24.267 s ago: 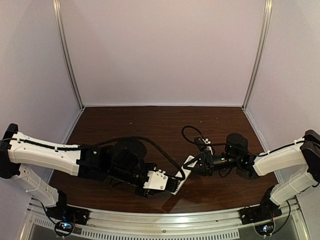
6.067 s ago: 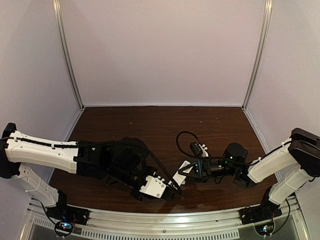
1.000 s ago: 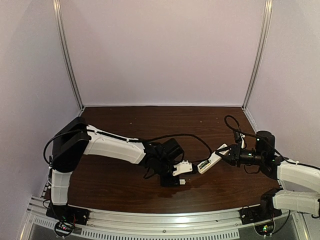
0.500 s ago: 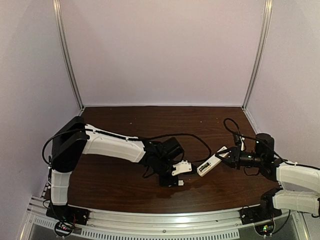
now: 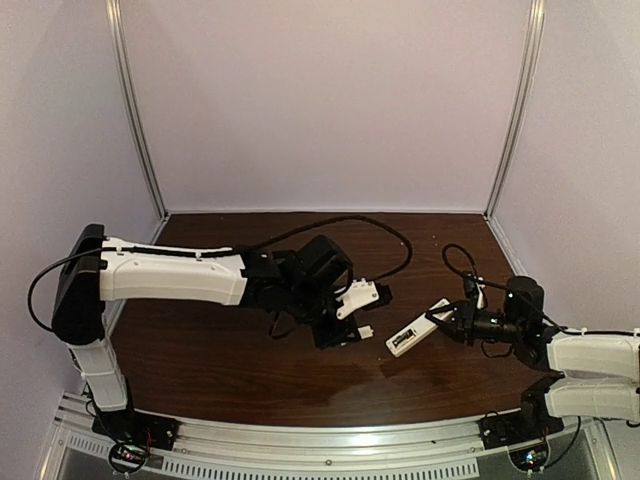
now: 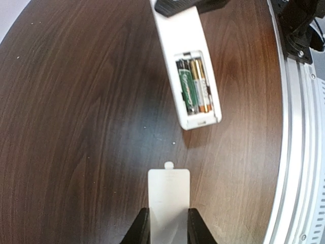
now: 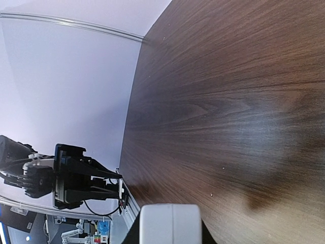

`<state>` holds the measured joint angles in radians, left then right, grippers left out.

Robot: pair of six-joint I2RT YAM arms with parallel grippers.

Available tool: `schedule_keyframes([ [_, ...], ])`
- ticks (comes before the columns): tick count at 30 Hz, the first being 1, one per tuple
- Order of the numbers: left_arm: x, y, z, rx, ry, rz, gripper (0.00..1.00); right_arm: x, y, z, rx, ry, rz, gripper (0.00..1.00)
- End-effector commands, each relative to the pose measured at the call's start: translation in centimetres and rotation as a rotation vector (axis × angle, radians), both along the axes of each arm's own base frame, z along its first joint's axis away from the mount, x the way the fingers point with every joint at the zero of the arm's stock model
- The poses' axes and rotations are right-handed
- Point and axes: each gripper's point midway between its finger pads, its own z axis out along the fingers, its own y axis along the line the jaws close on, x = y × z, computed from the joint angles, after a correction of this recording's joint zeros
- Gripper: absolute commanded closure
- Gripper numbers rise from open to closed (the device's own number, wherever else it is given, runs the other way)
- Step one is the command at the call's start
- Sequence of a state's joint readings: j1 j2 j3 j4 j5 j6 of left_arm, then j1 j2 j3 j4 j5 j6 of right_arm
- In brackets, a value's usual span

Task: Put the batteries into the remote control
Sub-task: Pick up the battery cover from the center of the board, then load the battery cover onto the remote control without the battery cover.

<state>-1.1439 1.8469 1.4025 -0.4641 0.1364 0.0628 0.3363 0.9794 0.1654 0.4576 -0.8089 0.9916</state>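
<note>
The white remote control (image 5: 417, 328) (image 6: 185, 66) hangs just over the table, back side up, with my right gripper (image 5: 448, 322) (image 7: 167, 238) shut on its far end (image 7: 170, 219). Its battery recess is uncovered. Two batteries (image 6: 193, 91) lie side by side inside it, one dark green and one pale gold. My left gripper (image 5: 352, 335) (image 6: 168, 224) is shut on a small flat white cover piece (image 6: 169, 195) (image 5: 366, 332), held above the table a short way from the remote's open end, tab pointing toward it.
The dark wooden table (image 5: 250, 380) ends at a metal rail (image 5: 330, 440) (image 6: 297, 152) along the near edge. Pale walls close in the back and both sides. The left arm (image 7: 76, 178) shows in the right wrist view.
The left gripper came down and back as the arm swung, and shut on the cover piece. The right gripper carried the remote to the right and slightly down.
</note>
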Motion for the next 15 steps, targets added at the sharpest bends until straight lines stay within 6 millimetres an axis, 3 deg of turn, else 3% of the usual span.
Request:
schedule_keyframes([
  [1,1.4,-1.7,2.8,-0.080,-0.029,0.107,0.84,0.5,0.6,1.0,0.040,-0.035,-0.041,1.00],
  [10,1.1,-3.5,3.1,-0.085,-0.008,0.150,0.84,0.5,1.9,1.2,0.065,-0.037,-0.048,1.00],
  [15,-0.2,-4.5,2.6,-0.079,-0.005,0.101,0.84,0.4,2.9,1.3,0.084,-0.032,-0.028,1.00],
])
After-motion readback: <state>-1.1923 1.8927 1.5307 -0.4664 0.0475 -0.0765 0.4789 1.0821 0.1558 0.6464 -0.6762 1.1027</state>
